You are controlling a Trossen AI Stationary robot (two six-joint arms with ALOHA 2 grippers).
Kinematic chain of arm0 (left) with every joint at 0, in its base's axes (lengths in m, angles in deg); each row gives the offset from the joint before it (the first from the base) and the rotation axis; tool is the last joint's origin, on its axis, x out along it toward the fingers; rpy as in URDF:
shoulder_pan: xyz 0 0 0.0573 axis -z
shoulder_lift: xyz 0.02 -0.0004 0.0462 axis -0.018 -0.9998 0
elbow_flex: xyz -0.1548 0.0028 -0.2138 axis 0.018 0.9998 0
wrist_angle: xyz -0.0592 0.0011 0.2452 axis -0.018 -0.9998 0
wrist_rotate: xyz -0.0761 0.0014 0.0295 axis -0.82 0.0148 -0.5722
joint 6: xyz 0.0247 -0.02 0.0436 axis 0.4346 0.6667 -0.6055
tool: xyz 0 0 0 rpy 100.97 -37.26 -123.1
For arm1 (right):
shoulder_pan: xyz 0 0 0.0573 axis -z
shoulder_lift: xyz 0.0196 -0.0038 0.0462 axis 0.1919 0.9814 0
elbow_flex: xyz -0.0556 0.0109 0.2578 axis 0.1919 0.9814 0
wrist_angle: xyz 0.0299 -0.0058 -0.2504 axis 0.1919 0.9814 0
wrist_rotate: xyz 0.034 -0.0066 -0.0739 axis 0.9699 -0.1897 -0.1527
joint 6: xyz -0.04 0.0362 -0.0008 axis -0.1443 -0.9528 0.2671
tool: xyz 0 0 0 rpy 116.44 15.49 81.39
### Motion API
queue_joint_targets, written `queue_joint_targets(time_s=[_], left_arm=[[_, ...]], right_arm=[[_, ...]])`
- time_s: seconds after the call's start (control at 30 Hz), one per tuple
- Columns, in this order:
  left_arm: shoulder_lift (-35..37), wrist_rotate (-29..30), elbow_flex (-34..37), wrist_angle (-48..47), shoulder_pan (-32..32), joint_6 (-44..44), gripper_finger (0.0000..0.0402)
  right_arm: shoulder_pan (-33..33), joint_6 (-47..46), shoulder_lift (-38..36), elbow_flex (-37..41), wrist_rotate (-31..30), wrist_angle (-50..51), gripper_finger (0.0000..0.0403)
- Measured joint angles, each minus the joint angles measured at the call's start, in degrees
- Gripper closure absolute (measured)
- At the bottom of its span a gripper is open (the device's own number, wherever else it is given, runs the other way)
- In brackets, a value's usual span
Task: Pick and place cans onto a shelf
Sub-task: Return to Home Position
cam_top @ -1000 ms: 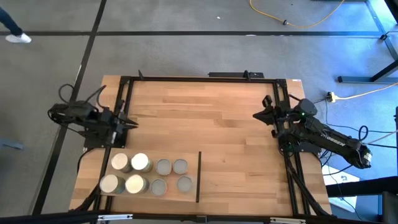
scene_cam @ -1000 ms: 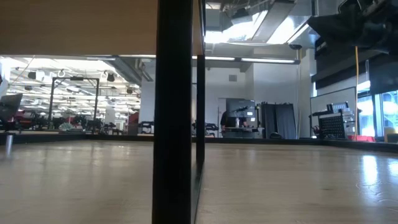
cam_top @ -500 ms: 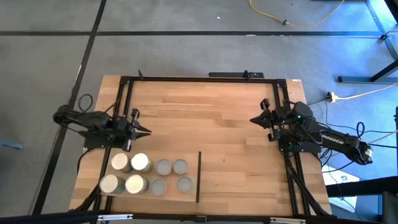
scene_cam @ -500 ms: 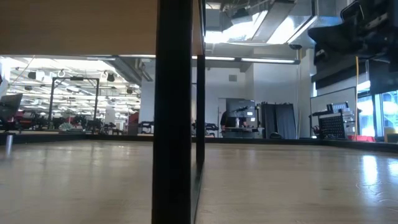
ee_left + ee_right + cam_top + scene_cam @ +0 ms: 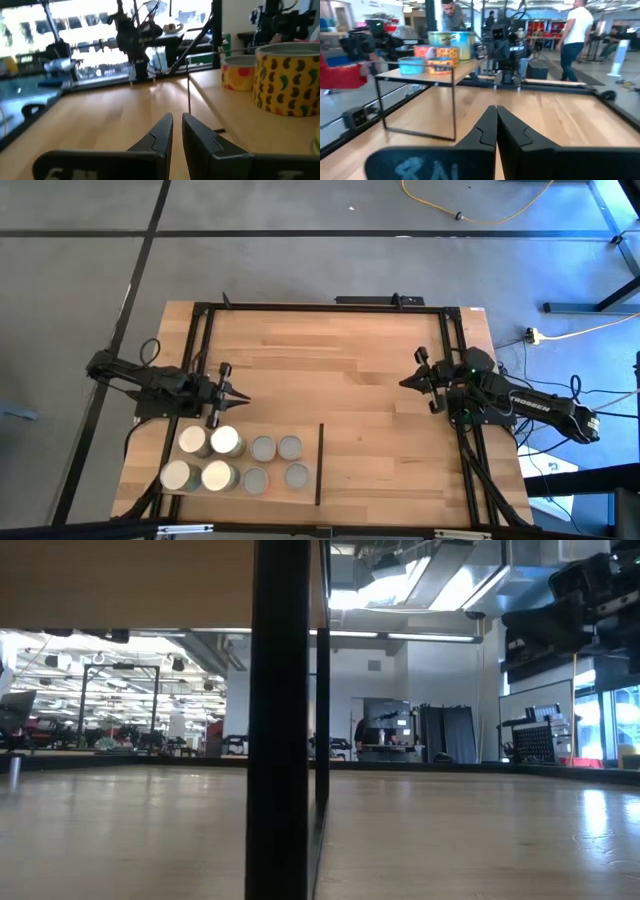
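Pale-wood shelf (image 5: 311, 490) at the table's lower left in the high view, loaded with eight upright cans (image 5: 217, 476) in two rows. Left gripper (image 5: 243, 395) just beside the cans, fingers seemingly all but pressed together. Right gripper (image 5: 404, 383) at the table's right side, fingers pressed together, well apart from the shelf.

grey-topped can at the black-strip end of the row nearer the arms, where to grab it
I'd grip the grey-topped can by its round side wall near the top, coming straight down: it stands upright on the shelf, with other cans crowding two sides. Only the sides facing the black strip and the arms are free.
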Motion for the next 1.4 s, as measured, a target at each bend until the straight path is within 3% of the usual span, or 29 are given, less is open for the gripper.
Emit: queue_joint_targets(time_s=[0.2, 0.4, 0.53, 0.7, 1.4], left_arm=[[0.0, -2.4, 0.9, 3.0, 0.0, -5.8, 0.0368], [0.0, -2.1, 0.9, 2.8, 0.0, -6.2, 0.0368], [0.0, -0.7, 1.0, 2.6, 0.0, -3.2, 0.0368], [0.0, -0.9, 1.1, 2.3, 0.0, 1.8, 0.0368], [0.0, -0.8, 1.1, 2.5, 0.0, 2.3, 0.0368]], right_arm=[[0.0, 3.6, 0.0, 0.0, 0.6, 7.3, 0.0397], [0.0, 7.3, 0.0, 0.0, -7.6, 16.4, 0.0397], [0.0, 5.6, 0.3, 0.0, -11.5, 15.9, 0.0397], [0.0, 6.0, 0.3, 0.0, -11.4, 15.9, 0.0397], [0.0, 6.2, 0.3, 0.0, -11.4, 15.9, 0.0397]])
